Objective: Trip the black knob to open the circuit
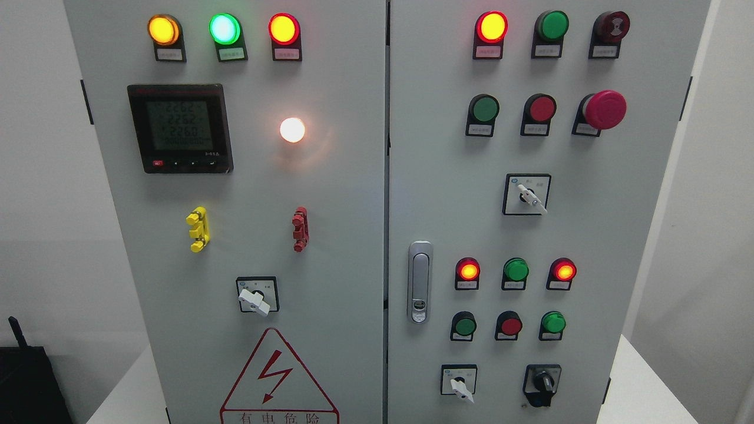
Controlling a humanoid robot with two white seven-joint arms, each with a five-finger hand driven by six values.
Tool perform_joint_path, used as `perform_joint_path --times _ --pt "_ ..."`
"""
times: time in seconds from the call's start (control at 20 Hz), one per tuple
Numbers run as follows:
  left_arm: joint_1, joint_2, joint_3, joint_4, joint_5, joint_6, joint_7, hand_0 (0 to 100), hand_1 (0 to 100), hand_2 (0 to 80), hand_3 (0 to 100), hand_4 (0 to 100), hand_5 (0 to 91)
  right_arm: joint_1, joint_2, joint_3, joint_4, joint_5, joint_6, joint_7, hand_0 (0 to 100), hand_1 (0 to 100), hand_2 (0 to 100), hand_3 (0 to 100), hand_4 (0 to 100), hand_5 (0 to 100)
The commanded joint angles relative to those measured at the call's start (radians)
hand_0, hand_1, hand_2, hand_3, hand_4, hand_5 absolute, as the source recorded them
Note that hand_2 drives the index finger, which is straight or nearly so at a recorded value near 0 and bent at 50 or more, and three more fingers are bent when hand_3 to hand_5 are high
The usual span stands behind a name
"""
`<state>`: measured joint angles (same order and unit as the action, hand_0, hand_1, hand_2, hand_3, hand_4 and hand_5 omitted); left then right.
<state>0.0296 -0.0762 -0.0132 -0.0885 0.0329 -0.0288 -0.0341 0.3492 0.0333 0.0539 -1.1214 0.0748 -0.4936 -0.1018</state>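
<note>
The black knob (542, 384) sits at the bottom right of the grey electrical cabinet's right door (436, 194), with its handle pointing roughly up and down. A white-handled selector switch (460, 386) is just to its left. No robot hand or arm shows anywhere in the head view.
The right door also carries lit red lamps (468, 270), green and red push buttons, a red mushroom stop button (604, 109), another white selector (529, 196) and a silver door latch (419, 282). The left door holds a meter (179, 128), lamps, and a warning triangle (277, 383). A black object (26, 383) stands at lower left.
</note>
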Motion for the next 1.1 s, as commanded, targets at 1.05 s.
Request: perform_joint_path --times 1.05 --pt "0.000 0.000 0.001 0.001 0.002 0.001 0.000 12 39 0.0 0 0 0.0 -0.012 0.042 -0.045 -0.531 -0.049 0.162 0.002 75 88 0 100 100 91"
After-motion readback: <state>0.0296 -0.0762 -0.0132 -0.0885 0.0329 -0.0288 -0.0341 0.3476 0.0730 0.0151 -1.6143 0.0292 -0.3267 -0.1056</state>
